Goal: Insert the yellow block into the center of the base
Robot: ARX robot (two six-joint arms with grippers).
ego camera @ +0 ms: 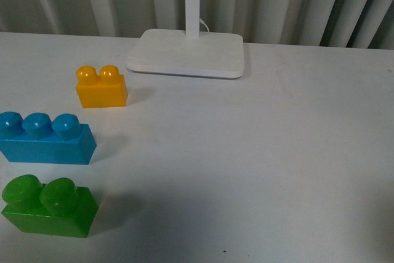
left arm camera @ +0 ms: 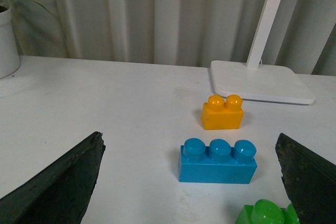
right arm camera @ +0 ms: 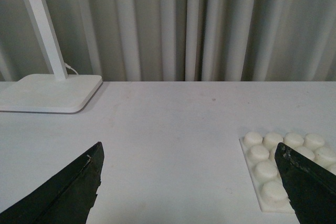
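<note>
Bricks stand in a loose column along the left side of the white surface (ego camera: 265, 152) in our front view. The yellow block (ego camera: 101, 87) is farthest from us, upright with its two studs up, just beside the near left corner of the lamp stand (ego camera: 184, 53) but apart from it. Nearer to us comes the blue brick (ego camera: 46, 140), then the green brick (ego camera: 49, 209), each separate from the next.

Our left hand (left arm camera: 189, 139) has its two dark fingers (left arm camera: 58, 182) spread wide apart and holds nothing. Its wrist view looks between them at the blue brick with the yellow block behind it. A white plant pot (left arm camera: 6, 40) sits at the far edge.

Our right hand (right arm camera: 189, 149) is likewise spread wide with nothing between its fingers (right arm camera: 63, 187). The base (right arm camera: 268, 174) lies flat on the surface, partly hidden behind one of those fingers, and the studs we can see carry nothing. Neither hand touches the yellow block or the base. We cannot see the base in the front view.
</note>
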